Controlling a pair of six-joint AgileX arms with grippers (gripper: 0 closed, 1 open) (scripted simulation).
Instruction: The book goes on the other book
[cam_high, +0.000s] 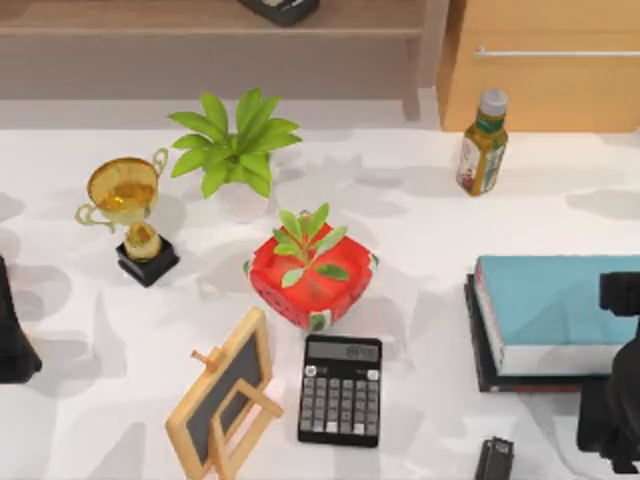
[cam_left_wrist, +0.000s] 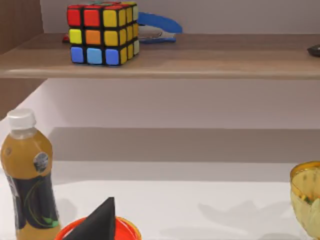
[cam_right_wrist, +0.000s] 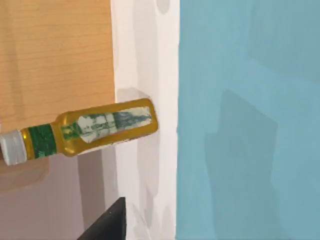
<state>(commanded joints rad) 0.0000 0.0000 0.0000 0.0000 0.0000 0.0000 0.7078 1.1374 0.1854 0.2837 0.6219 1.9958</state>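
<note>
— Where is the blue book (cam_high: 556, 304)?

— At the table's (cam_high: 420, 250) right side in the top view, lying flat on the black book (cam_high: 478, 345). The black one shows only as a dark edge sticking out along the blue book's left and near sides. The right wrist view shows the blue cover from above, with a yellow bottle (cam_right_wrist: 82, 131) beside it on the white surface.

— And the arms?

— The right arm (cam_high: 615, 395) is at the right edge, just over the near right corner of the books. I cannot tell whether its fingers are spread or pressed together. The left arm (cam_high: 12, 335) sits at the far left edge, well apart from the books; its fingers I cannot judge either.

— What else is there?

— A gold trophy (cam_high: 128, 212), a leafy plant (cam_high: 235, 145), a red pot with a sprout (cam_high: 310, 272), a small chalkboard (cam_high: 222, 392) and a calculator (cam_high: 340, 390).
</note>
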